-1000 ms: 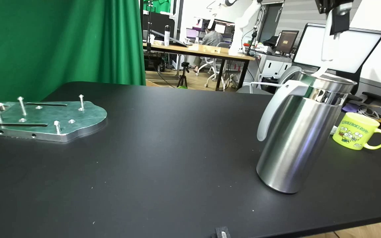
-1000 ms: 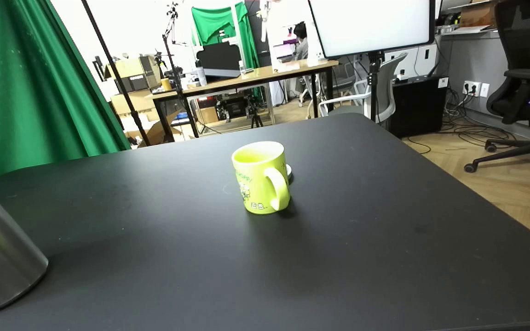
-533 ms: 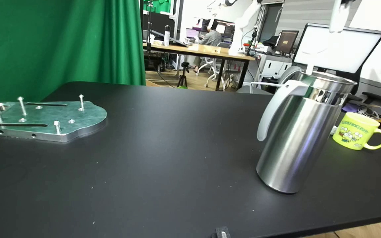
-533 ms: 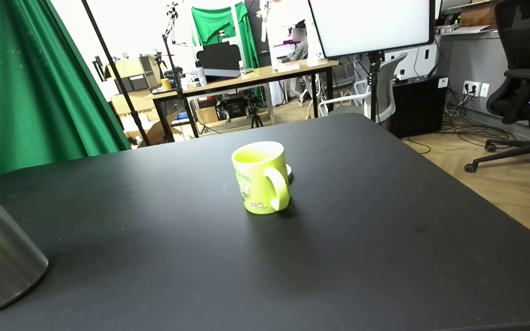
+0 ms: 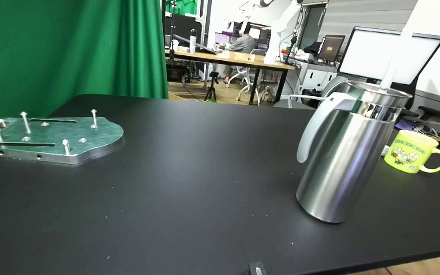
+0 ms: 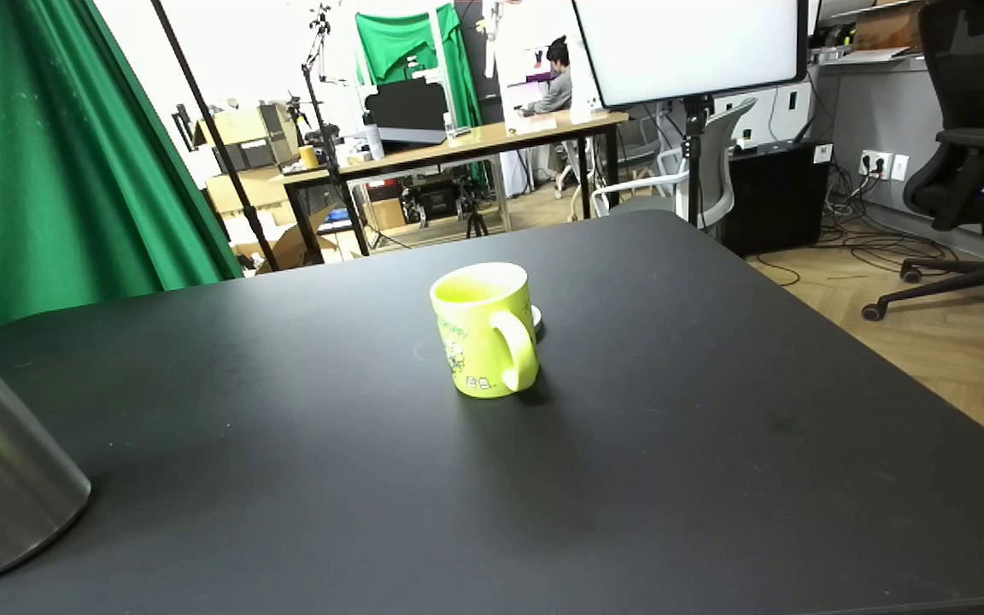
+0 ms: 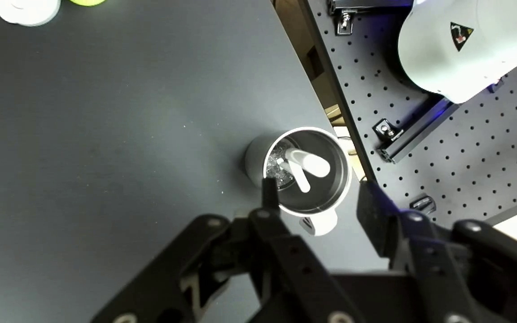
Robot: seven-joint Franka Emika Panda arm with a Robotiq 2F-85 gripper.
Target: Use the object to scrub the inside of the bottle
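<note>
we see the jaws spread apart above the bottle (image 5: 344, 164), which stands upright on the dark surface (image 5: 185, 172). a white stick (image 5: 393, 65) pokes out of its mouth, and we spot a yellow-green mug (image 5: 411, 151) nearby.

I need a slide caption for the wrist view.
Open end effector above a metal bottle with a white stick inside.

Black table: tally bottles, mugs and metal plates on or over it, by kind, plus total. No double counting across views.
Steel bottle: 1, in both exterior views
Yellow-green mug: 1, in both exterior views
Metal plate: 1, cut off by the frame
Total: 3
</note>
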